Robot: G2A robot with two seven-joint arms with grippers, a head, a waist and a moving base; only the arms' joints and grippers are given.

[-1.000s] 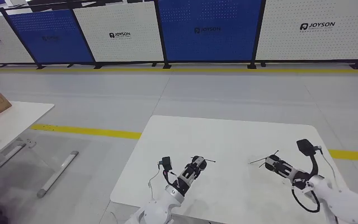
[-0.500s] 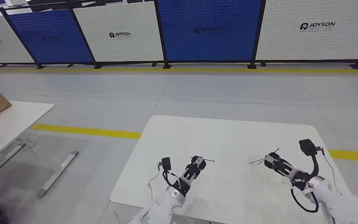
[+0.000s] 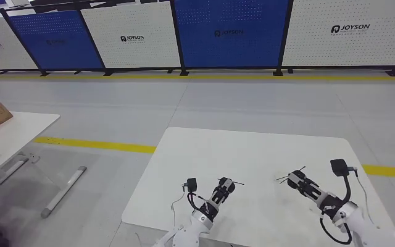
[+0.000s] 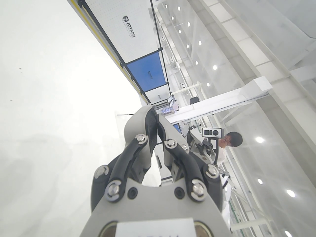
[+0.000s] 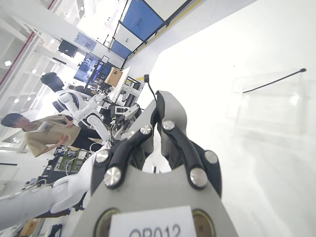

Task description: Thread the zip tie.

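White desk (image 3: 247,145) on a grey floor, with blue and white pegboard panels (image 3: 231,34) along the far side. Both arms sit at the near edge.

left gripper (image 3: 226,184): near-centre, fingers (image 4: 138,124) pressed together on the left zip tie (image 3: 238,183). Its head end pokes out of the tips toward the right, above the desk.

right gripper (image 3: 295,177): near-right, fingers (image 5: 172,109) also closed, pinching the right zip tie (image 5: 151,88). A short length with the square head sticks out past the tips. The thin tail sticks out on the other side of the fingers.

loose zip tie (image 3: 281,179): lies flat on the desk near the right gripper's tips, clear of them in the right wrist view. It runs from near-left to far-right, head at the far-right end. The right wrist view shows it over a faint clear rectangle (image 5: 269,114); sheet or tray, can't tell.

The two held ties are well apart, no contact.
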